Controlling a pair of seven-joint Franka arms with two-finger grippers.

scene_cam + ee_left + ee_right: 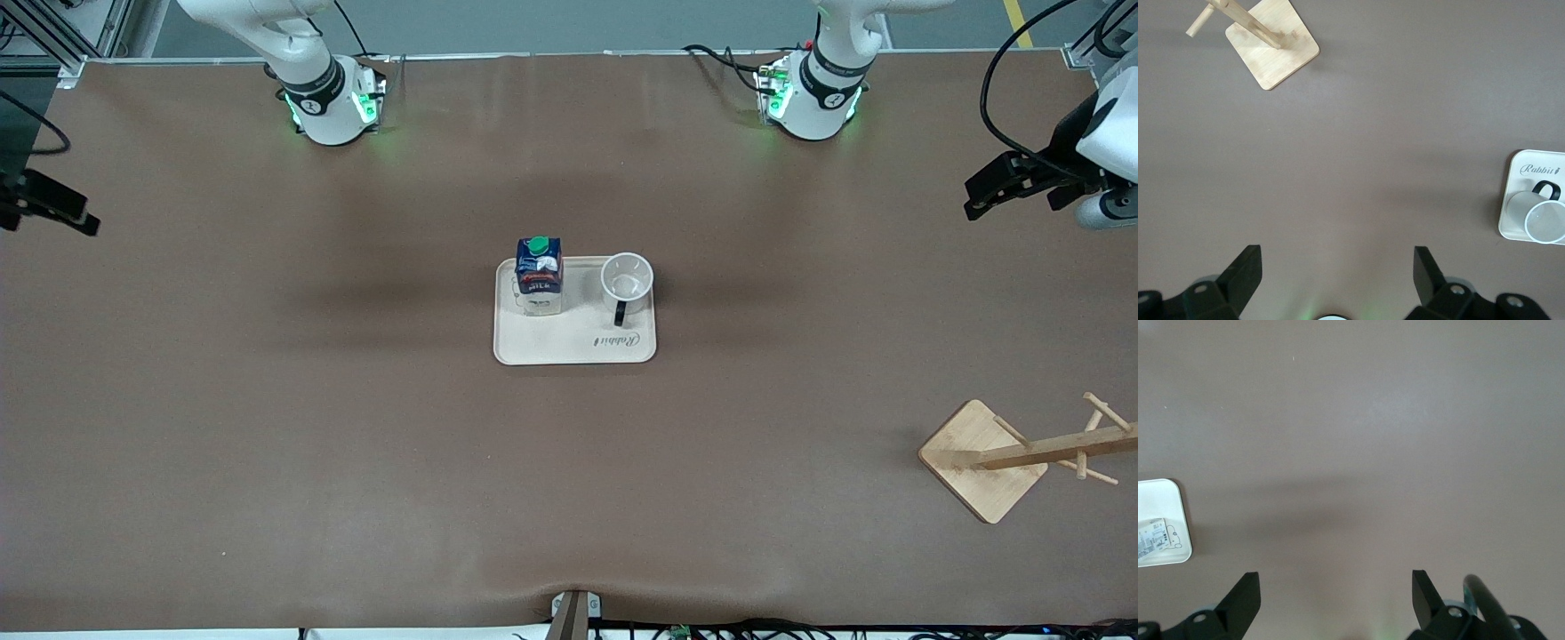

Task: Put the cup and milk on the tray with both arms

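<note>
The cream tray lies at the table's middle. The milk stands upright on it, toward the right arm's end. The cup stands upright beside it on the tray, toward the left arm's end, with its black handle pointing to the front camera. My left gripper is open and empty, up over the left arm's end of the table. Its wrist view shows the cup and the tray's corner. My right gripper is open and empty over the right arm's end, and its wrist view shows a tray corner.
A bamboo rack with pegs on a square base stands near the front camera at the left arm's end, and it also shows in the left wrist view. Brown tabletop surrounds the tray. Cables lie along the table's edge nearest the front camera.
</note>
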